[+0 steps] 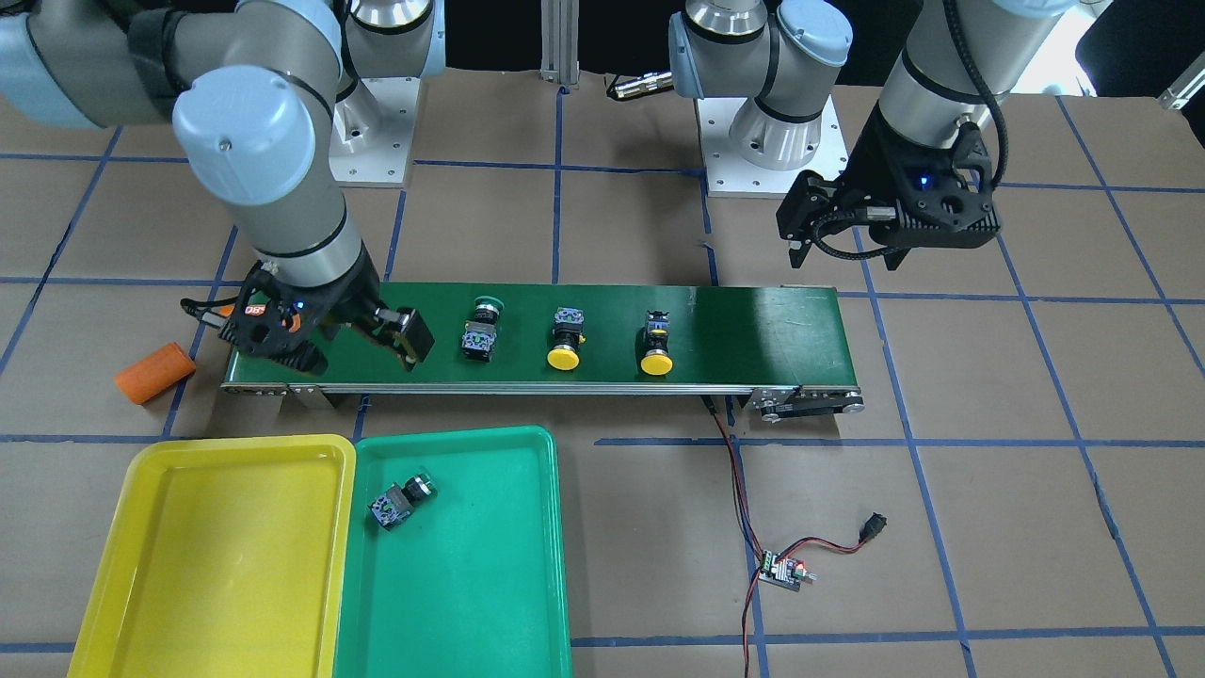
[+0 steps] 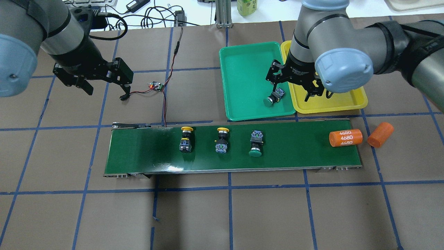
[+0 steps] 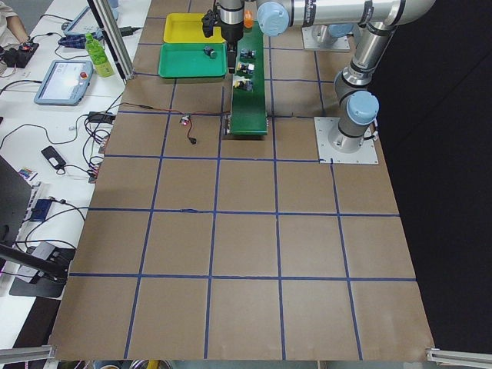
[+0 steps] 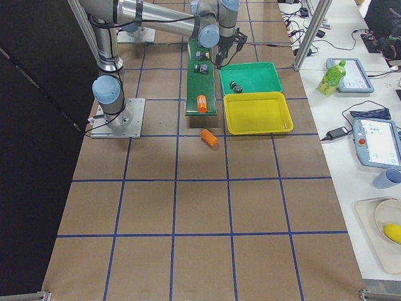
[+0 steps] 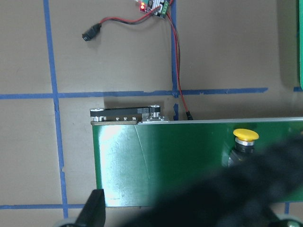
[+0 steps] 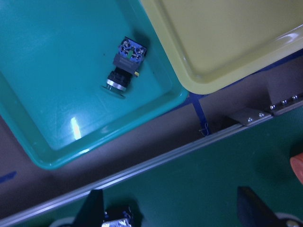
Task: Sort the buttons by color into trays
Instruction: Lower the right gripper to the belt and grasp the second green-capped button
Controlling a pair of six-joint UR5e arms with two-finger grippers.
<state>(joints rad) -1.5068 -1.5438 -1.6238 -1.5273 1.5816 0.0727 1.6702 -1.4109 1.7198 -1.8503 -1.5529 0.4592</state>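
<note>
Two yellow-capped buttons (image 1: 564, 343) (image 1: 656, 344) and one green-capped button (image 1: 481, 330) lie in a row on the dark-green belt (image 1: 753, 330). Another green-capped button (image 1: 400, 499) lies in the green tray (image 1: 471, 584), beside the yellow tray (image 1: 216, 556); it also shows in the right wrist view (image 6: 124, 66). My right gripper (image 1: 358, 350) is open and holds nothing. It hangs above the belt's end nearest the trays, beside the green-capped button on the belt. My left gripper (image 1: 843, 252) is open and holds nothing, above the belt's other end.
One orange cylinder (image 2: 345, 138) lies on the belt's end near the trays; another (image 2: 380, 134) lies on the table just past it. A small controller board (image 2: 156, 85) with red-black wires lies beyond the belt, near my left gripper (image 2: 105, 91).
</note>
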